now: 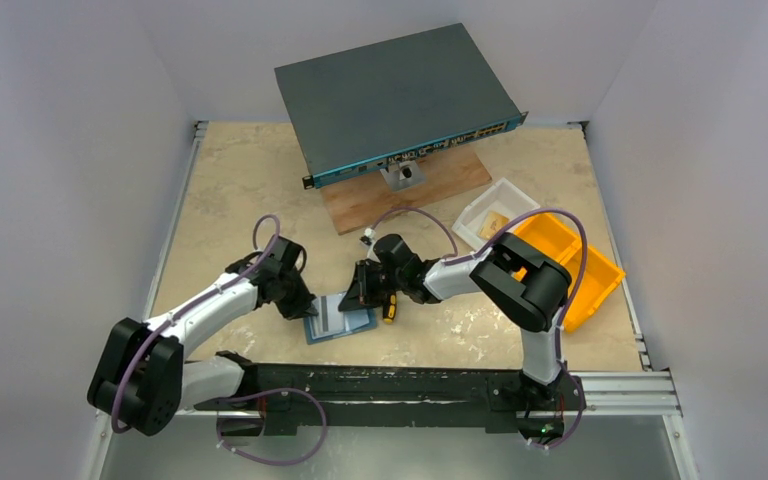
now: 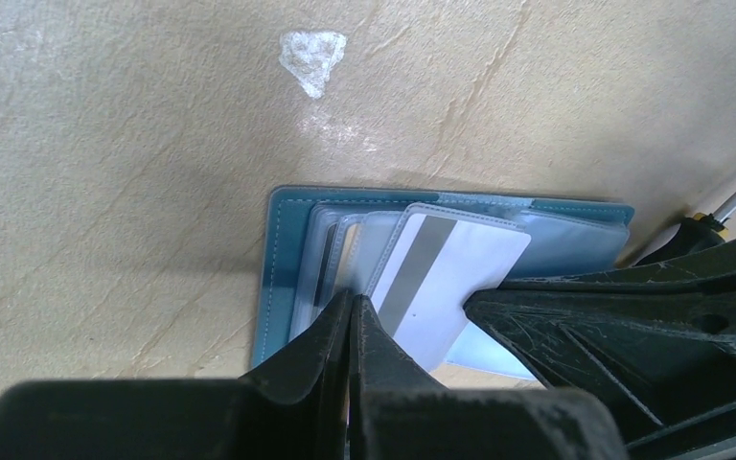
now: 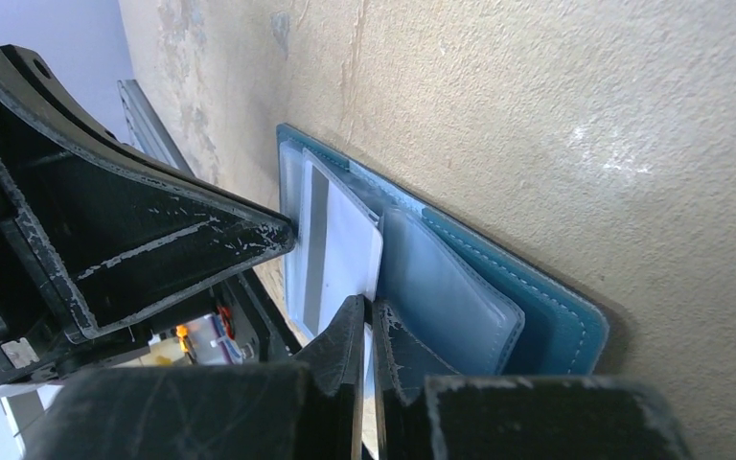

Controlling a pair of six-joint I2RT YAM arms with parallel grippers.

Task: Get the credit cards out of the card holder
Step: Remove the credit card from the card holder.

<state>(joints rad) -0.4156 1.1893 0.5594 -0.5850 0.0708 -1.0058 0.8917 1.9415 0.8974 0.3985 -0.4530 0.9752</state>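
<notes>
The teal-blue card holder (image 1: 355, 325) lies open and flat on the table between my two grippers. A white credit card (image 2: 460, 264) with a grey stripe sticks partway out of its pale blue slots (image 3: 441, 287). My right gripper (image 3: 369, 311) is shut on that card's edge (image 3: 345, 249), at the holder's right side (image 1: 365, 295). The left gripper (image 2: 355, 305) is shut on the holder's clear plastic sleeves. Its tips are at the inner slots near the holder's left edge (image 2: 287, 249), and it stands at the holder's left in the top view (image 1: 305, 303).
A large dark grey network switch box (image 1: 395, 100) sits on a wooden board (image 1: 410, 190) at the back. A white tray (image 1: 495, 215) and a yellow bin (image 1: 570, 265) stand to the right. A yellow-handled screwdriver (image 1: 390, 308) lies just right of the holder.
</notes>
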